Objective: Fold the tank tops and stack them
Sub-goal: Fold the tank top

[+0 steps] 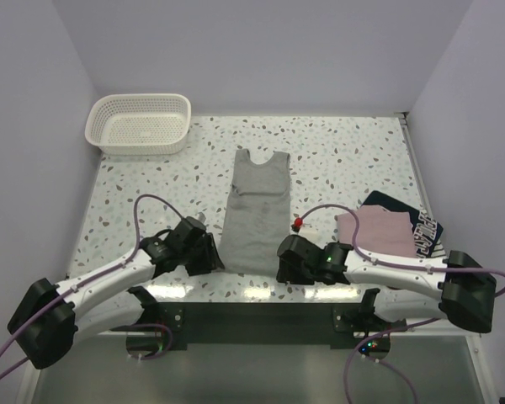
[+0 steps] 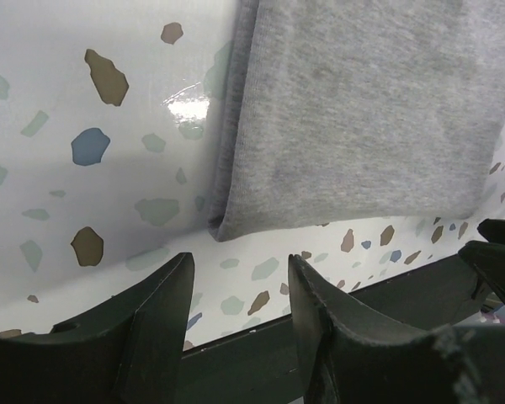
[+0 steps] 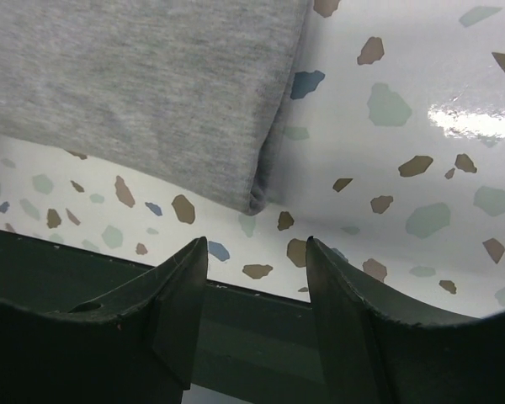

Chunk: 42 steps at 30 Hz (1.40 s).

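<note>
The grey tank top (image 1: 257,210) lies flat in the middle of the table, folded into a long strip, neck at the far end. My left gripper (image 1: 212,255) is open and empty at its near left corner (image 2: 227,225). My right gripper (image 1: 279,261) is open and empty at its near right corner (image 3: 257,200). Neither touches the cloth. The pink tank top (image 1: 377,232) lies folded at the right, on top of the navy tank top (image 1: 417,229) with white lettering.
A white lattice basket (image 1: 139,123) stands empty at the far left corner. The table's near edge and a dark bar (image 3: 261,328) run just below both grippers. White walls close in the table at the left, back and right.
</note>
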Motion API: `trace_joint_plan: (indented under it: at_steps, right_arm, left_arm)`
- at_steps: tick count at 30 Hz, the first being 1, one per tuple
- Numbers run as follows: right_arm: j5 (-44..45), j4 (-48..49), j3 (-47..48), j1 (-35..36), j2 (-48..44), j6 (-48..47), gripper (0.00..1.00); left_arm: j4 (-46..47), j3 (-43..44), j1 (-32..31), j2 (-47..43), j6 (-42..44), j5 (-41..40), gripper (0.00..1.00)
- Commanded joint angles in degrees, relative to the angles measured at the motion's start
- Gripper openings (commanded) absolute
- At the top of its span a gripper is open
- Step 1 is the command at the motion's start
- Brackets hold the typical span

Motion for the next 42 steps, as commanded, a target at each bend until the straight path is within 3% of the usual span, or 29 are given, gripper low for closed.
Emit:
trace_joint_plan:
  at_steps: [1, 14, 22, 28, 32, 36, 40, 42]
  right_arm:
    - [2.8, 0.3, 1.0, 0.2, -3.2, 3.1, 0.54]
    - [4.9, 7.3, -2.6, 0.1, 1.7, 9.1, 0.57]
    - [2.5, 12.9, -9.6, 0.2, 2.5, 12.3, 0.50]
    - [2.1, 11.4, -13.1, 0.5, -0.6, 13.2, 0.14]
    - [2.3, 7.7, -12.8, 0.5, -4.4, 12.6, 0.05]
    - [2.6, 5.2, -10.9, 0.6, -5.8, 11.1, 0.07]
    - [2.8, 4.1, -10.0, 0.9, -6.7, 9.9, 0.28]
    - [2.8, 3.8, -9.7, 0.9, -7.7, 9.8, 0.32]
  left_arm:
    - [0.9, 0.4, 0.0, -1.9, 1.6, 0.8, 0.54]
    - [9.7, -5.2, 0.1, 2.5, -2.8, 2.7, 0.55]
    - [9.5, -8.2, 0.0, 1.4, -4.2, 2.9, 0.49]
    - [8.0, -8.4, 0.0, 0.0, -3.7, 3.0, 0.42]
    - [7.1, -8.4, 0.0, 0.1, -3.4, 3.0, 0.37]
    - [6.0, -7.6, -0.1, -1.1, -3.2, 3.0, 0.34]
    - [6.0, -6.9, -0.1, -6.7, -3.0, 3.1, 0.48]
    - [6.1, -6.5, 0.0, -8.2, -3.3, 3.5, 0.52]
